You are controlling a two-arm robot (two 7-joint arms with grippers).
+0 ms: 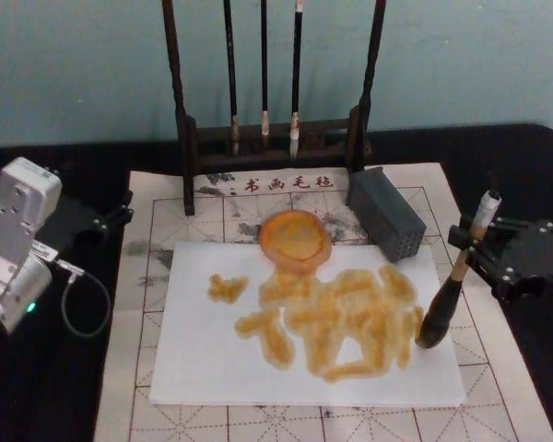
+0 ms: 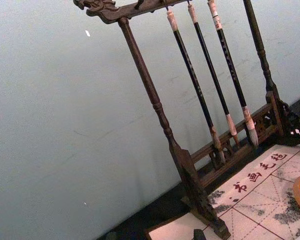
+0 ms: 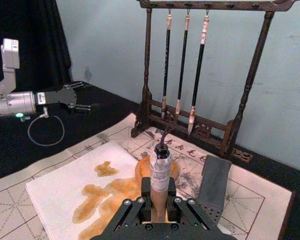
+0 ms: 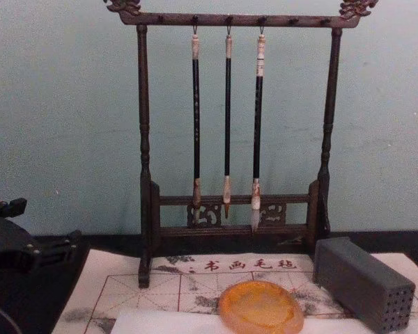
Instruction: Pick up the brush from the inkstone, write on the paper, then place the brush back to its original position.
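**Right tool** (image 1: 470, 244) clamped on the brush (image 1: 450, 285) just below its white cap. The bristle tip hangs under the tool at the nearest edge of the paper (image 1: 194, 368); contact cannot be made out. Amber strokes (image 1: 332, 318) span the sheet, so the writing appears largely done and the return is outstanding. The inkstone (image 1: 295, 238) lies inward of the tool, past the grey block (image 1: 387, 216); the route over the paper is open. **Left tool** (image 1: 118, 212) parked far across the worktop (image 1: 64, 396).
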